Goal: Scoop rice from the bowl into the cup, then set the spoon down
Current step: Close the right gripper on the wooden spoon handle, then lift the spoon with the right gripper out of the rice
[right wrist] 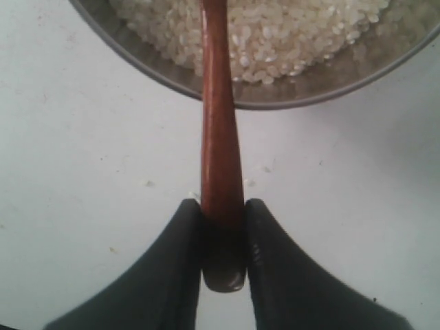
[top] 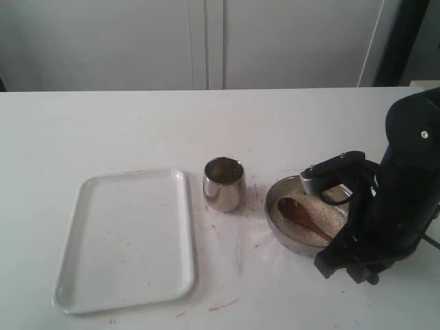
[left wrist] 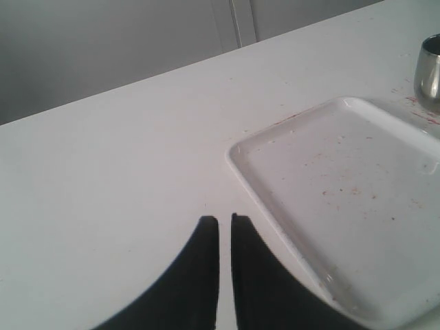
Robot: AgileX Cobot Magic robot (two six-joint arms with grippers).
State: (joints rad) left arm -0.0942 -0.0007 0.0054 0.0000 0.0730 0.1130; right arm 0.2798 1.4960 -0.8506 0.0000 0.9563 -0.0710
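Note:
The steel bowl (top: 273,223) stands at the right, with rice (top: 324,212) in it. The wooden spoon (top: 300,214) lies with its head on the rice and its handle over the near rim. My right gripper (right wrist: 223,206) is shut on the end of the spoon (right wrist: 220,137) handle, just outside the bowl (right wrist: 302,102), one finger pressed against each side. Rice (right wrist: 289,34) fills that view's far edge. The steel cup (top: 224,183) stands upright left of the bowl. My left gripper (left wrist: 225,220) hovers over bare table beside the tray, shut with only a thin slit and holding nothing.
A white tray (top: 124,240) lies at the left of the table, also seen beside the left gripper as the tray (left wrist: 344,185). The cup (left wrist: 430,69) shows past its far corner. Red marks dot the table around cup and bowl. The right arm (top: 399,199) looms over the bowl's right side.

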